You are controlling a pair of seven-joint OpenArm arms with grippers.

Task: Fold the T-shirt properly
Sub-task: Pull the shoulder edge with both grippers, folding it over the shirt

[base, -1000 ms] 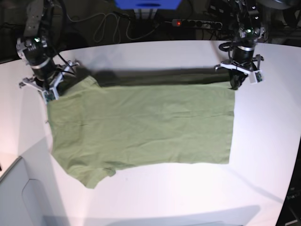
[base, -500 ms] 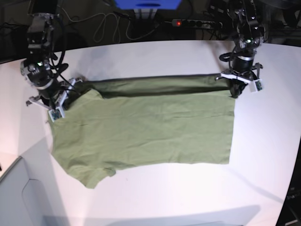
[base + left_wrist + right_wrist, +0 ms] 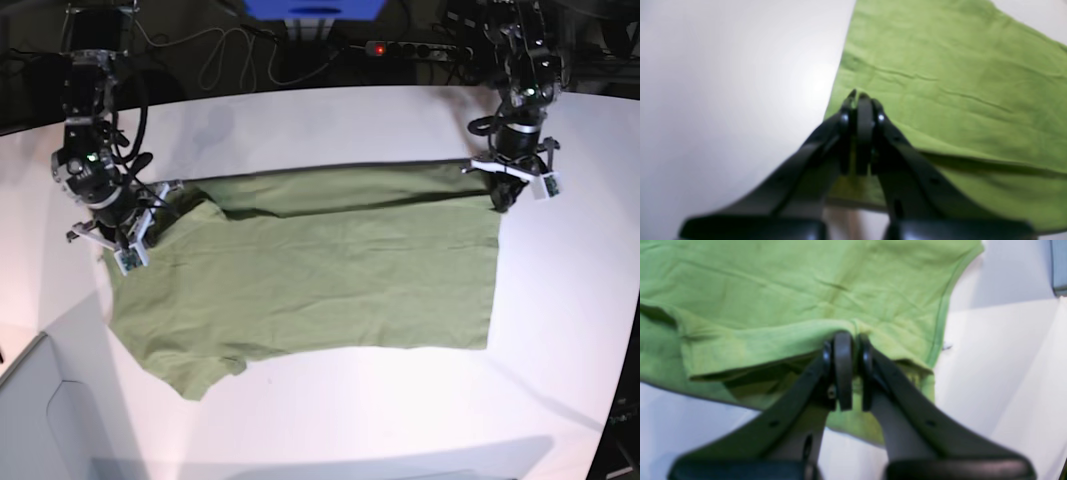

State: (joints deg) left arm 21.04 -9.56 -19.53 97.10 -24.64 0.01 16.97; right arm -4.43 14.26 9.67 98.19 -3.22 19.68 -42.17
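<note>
One T-shirt (image 3: 310, 275), two grippers, one table (image 3: 350, 420).
You see olive cloth, far edge folded over; left gripper (image 3: 860, 96) and right gripper (image 3: 848, 336) each pinch its fabric.

Base high, facing down; wrists close (share T-shirt (image 3: 300, 270) edges).
</note>
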